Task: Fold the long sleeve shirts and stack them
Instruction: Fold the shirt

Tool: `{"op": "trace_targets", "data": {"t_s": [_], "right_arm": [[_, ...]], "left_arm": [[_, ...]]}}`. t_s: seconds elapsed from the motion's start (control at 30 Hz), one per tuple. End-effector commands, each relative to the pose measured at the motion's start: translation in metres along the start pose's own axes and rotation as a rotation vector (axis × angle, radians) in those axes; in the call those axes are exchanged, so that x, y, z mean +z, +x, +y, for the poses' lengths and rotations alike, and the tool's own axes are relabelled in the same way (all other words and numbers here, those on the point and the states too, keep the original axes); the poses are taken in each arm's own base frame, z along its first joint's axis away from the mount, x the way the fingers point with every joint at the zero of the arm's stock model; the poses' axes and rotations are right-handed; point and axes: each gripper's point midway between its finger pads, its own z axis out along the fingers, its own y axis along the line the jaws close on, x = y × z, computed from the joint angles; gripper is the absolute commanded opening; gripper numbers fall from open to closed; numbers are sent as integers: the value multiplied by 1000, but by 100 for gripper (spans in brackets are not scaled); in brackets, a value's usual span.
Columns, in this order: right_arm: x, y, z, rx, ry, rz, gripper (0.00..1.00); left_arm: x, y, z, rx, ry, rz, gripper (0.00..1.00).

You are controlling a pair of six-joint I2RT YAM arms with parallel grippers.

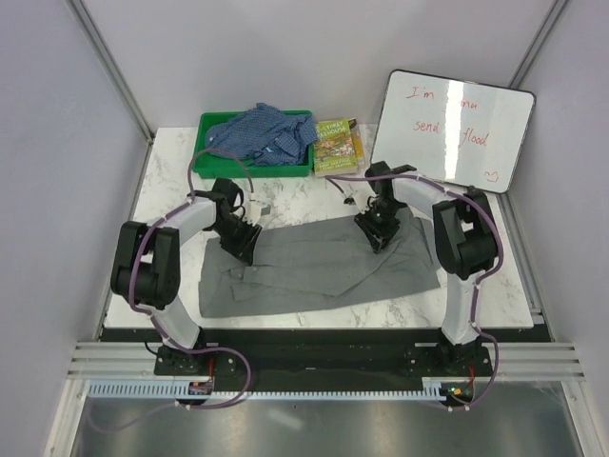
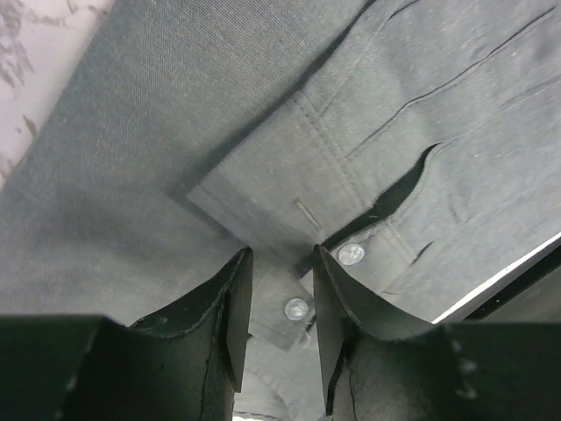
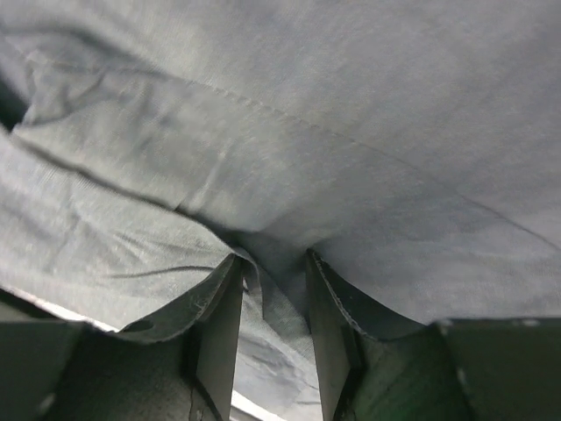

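Folding the large plain grey cloth shirt [image 1: 314,271]
Left pincer [image 2: 282,303] and right pincer [image 3: 273,303] are part open just above it; lifting evenly is advisable.

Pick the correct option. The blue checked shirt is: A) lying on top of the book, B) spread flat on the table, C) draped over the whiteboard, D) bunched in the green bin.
D: the blue checked shirt lies crumpled inside the green bin, while the grey shirt is the one spread out flat.
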Motion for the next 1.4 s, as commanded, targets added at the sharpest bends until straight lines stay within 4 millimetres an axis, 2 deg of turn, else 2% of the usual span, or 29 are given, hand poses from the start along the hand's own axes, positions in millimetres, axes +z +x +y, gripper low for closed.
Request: {"op": "trace_targets", "data": {"t_s": [0.0,0.03,0.1,0.13,0.17,0.2,0.23,0.27,0.33,0.37,0.4,0.47,0.5,0.53,0.6,0.67,0.87,0.97,1.0,1.1,1.2,1.3,1.37], "right_arm": [[13,-29,-83,-37,244,-30,43],[5,-35,-95,-31,275,-40,43],[-7,-33,-110,-18,277,-51,48],[-16,-35,-109,-12,256,-70,49],[-31,-38,-107,-2,246,-103,52],[-42,-38,-105,13,230,-124,53],[-63,-41,-97,16,218,-156,55],[-72,-45,-89,19,189,-187,56],[-92,-41,-72,26,162,-225,58],[-94,-39,-66,27,145,-232,58],[-95,-34,-61,28,137,-228,58],[-89,-19,-56,30,128,-197,57],[-80,-10,-53,36,115,-171,57],[-75,-7,-52,38,110,-163,56],[-62,0,-48,54,82,-139,56],[-56,2,-46,66,73,-138,55],[-47,12,-38,70,58,-116,54],[-34,19,-39,71,62,-91,54],[-23,23,-42,75,65,-72,54],[-8,29,-60,66,122,-26,52],[-2,34,-79,62,168,-2,51],[-5,36,-97,42,222,4,51],[-14,34,-100,24,242,-7,51]], "left_arm": [[5,-25,3,41,7,-28,40],[7,-25,-2,49,18,-18,40],[13,-22,-22,94,45,18,40],[14,-18,-31,112,60,40,40],[17,-16,-48,137,99,56,40],[18,-15,-56,132,121,64,40],[17,-16,-63,130,144,61,40],[17,-18,-74,128,180,55,40],[11,-27,-81,93,208,30,40],[8,-30,-89,86,243,19,40],[2,-38,-92,96,250,-4,40],[-4,-47,-85,118,204,-36,40],[-5,-52,-80,130,171,-44,40],[-2,-52,-64,136,87,-22,40],[5,-50,-51,145,40,9,39],[15,-41,-44,151,6,64,40],[34,-6,-50,130,1,192,36],[39,6,-67,111,74,224,35],[40,7,-79,120,105,228,35],[39,11,-106,132,176,240,35],[30,11,-134,136,287,236,36],[12,10,-157,158,401,194,37],[-1,6,-160,230,410,131,39]]}}
